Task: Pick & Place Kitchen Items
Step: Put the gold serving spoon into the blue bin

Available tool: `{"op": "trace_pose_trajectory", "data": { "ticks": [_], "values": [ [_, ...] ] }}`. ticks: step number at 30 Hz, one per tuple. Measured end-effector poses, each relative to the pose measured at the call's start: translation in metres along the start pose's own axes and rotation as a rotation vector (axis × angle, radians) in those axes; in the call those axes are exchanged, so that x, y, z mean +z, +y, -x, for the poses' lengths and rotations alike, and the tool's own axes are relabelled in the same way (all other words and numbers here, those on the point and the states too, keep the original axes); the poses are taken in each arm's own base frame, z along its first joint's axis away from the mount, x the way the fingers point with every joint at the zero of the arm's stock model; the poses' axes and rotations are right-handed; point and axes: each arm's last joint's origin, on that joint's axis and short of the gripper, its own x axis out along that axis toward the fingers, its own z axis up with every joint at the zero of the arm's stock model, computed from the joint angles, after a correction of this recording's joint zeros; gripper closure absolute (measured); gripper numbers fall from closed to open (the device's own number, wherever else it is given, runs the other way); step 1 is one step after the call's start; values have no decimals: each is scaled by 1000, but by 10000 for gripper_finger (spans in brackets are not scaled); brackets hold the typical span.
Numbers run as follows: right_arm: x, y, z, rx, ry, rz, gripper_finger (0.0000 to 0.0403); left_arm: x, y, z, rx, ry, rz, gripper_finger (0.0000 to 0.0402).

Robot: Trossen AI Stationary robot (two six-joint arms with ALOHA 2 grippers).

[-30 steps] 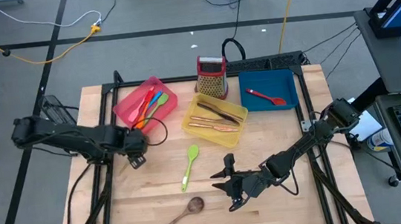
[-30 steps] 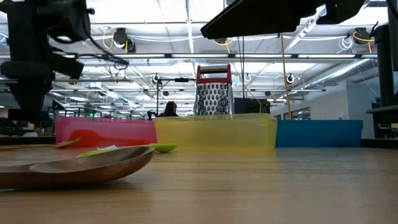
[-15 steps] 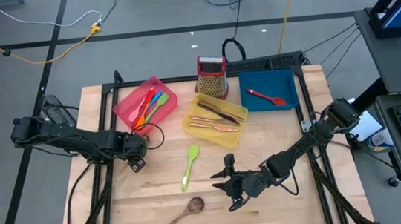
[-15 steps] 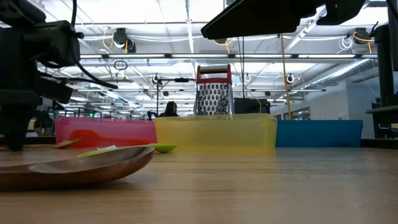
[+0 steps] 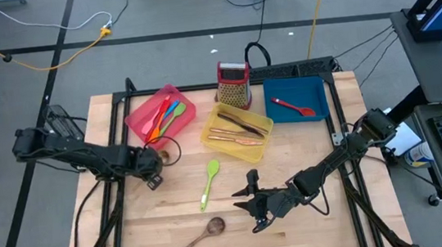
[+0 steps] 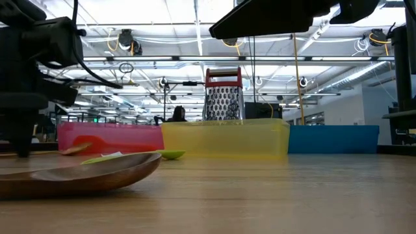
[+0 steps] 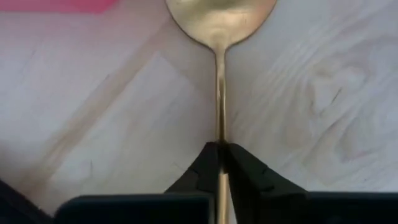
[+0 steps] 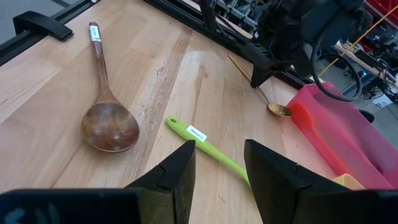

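A copper-coloured spoon [image 7: 221,74] lies on the wooden table just in front of the pink tray [image 5: 160,113], its bowl [image 5: 163,156] toward the tray. My left gripper [image 5: 151,178] stands over it, pointing down, shut on its handle. My right gripper [image 5: 249,198] hovers open near the table's middle with nothing between its fingers. A green spatula [image 5: 209,182] lies flat beside it. A brown wooden spoon [image 5: 200,237] lies flat near the front edge. The pink tray holds coloured spatulas, the yellow tray [image 5: 236,130] holds cutlery, and the blue tray [image 5: 295,99] holds a red utensil. My left gripper pinches the spoon's thin handle [image 7: 220,140] between its two fingertips, about midway along it. The fingers [image 8: 258,68] come from above, pointing down, one on each side of the handle. The spoon lies on the table, its bowl [image 7: 221,18] beyond the fingertips.
A red-topped metal grater [image 5: 233,83] stands behind the yellow tray at the far edge. The three trays line the back of the table. Bare wood shows at the front right and the left front. Black frame rails [image 5: 114,200] run under the left arm.
My left gripper has come down to the table in front of the pink tray, rolling a little, and has shut on the copper spoon's handle. The spoon lies where it was. My right gripper has kept still.
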Motion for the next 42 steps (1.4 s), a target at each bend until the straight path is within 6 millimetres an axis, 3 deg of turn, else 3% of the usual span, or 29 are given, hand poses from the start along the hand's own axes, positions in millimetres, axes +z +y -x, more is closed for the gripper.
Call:
{"op": "trace_pose_trajectory", "data": {
  "ticks": [10,18,29,38,42],
  "values": [
    [-1,-3,-2,-8,3,-133,273,8,-25,13,-60,-224,9,391],
    [-6,-14,-13,-49,11,-363,273,19,-46,23,-205,-466,28,385],
    [-28,-40,-46,-153,12,-591,273,32,-66,44,-307,-799,2,383],
    [-28,-70,-59,-224,-95,-670,273,33,-82,62,-423,-965,-110,388],
    [-25,-82,-63,-170,-160,-637,273,31,-87,69,-462,-1021,-162,385]
  ]
}}
